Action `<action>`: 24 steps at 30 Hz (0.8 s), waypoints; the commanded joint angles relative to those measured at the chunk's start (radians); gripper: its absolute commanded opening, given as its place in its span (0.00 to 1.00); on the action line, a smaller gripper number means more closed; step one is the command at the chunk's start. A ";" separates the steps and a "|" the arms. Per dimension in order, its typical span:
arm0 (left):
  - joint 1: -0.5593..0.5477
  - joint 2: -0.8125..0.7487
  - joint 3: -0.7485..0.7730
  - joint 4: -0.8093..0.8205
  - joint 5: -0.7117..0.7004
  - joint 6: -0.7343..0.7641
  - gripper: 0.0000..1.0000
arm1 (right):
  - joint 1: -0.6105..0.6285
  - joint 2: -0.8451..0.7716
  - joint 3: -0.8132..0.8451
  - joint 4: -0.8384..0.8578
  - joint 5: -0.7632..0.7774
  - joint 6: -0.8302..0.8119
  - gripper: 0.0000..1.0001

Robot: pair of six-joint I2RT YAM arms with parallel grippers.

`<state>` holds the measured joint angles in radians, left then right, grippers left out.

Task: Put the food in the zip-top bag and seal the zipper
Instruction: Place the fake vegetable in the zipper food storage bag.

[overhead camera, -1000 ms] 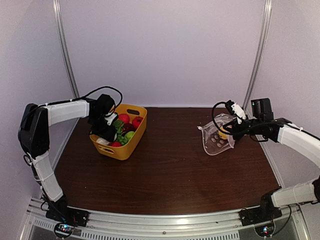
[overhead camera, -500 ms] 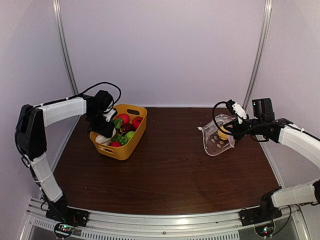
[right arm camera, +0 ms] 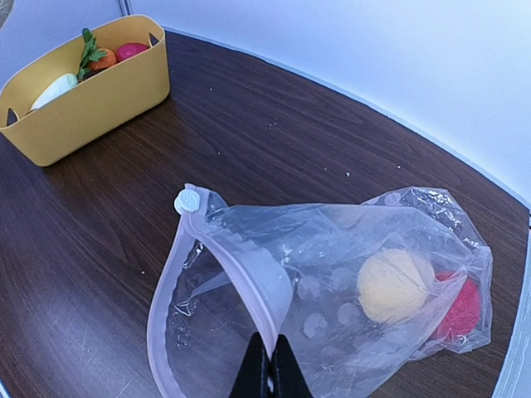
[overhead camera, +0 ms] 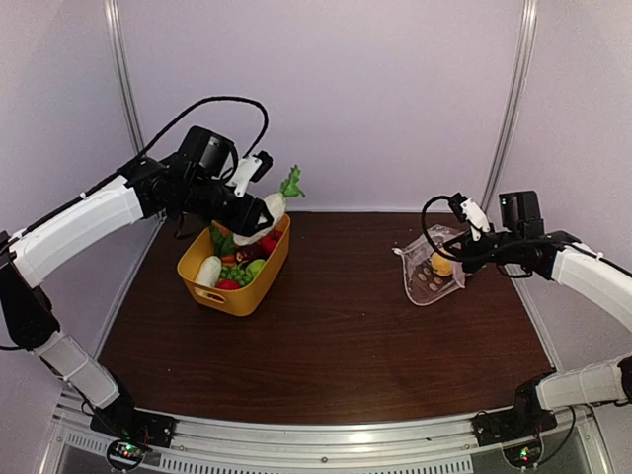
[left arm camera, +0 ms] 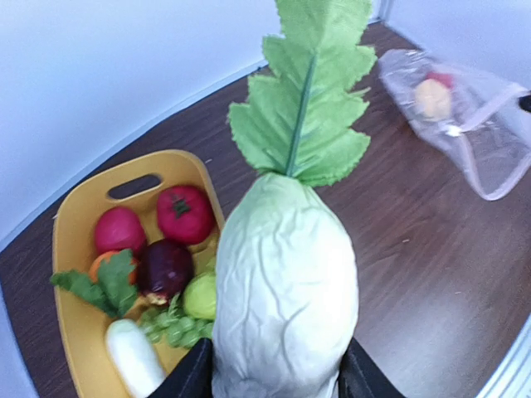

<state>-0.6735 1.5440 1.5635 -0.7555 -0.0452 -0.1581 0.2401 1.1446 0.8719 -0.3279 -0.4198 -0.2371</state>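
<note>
Surface: dark brown wooden table (overhead camera: 326, 346).
Left gripper (overhead camera: 255, 213): clasping white leafy toy radish (left arm camera: 286, 290) above yellow plastic tub (overhead camera: 237, 294).
Right gripper (right arm camera: 267, 369): pinched on clear crinkly zip-top bag (right arm camera: 332, 240) mouth, table's right; 2 foods (right arm camera: 394, 286) inside.

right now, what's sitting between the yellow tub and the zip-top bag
Only bare tabletop lies between the yellow tub and the zip-top bag. The top external view shows the whole stretch; the right wrist view agrees.

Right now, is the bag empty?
No, a yellow food and a red food lie inside the zip-top bag.
</note>
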 commanded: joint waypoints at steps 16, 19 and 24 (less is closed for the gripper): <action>-0.270 0.138 -0.082 0.586 0.561 -0.333 0.32 | 0.048 0.106 0.315 -0.232 -0.013 0.048 0.00; -0.299 0.197 -0.061 0.668 0.668 -0.414 0.32 | 0.069 0.112 0.326 -0.242 -0.030 0.056 0.00; -0.315 0.318 0.007 0.685 0.727 -0.535 0.30 | 0.093 0.098 0.322 -0.238 -0.055 0.068 0.00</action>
<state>-0.9783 1.7893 1.5192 -0.1711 0.5865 -0.5606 0.3180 1.2530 1.1614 -0.5495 -0.4370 -0.1909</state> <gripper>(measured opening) 0.473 0.003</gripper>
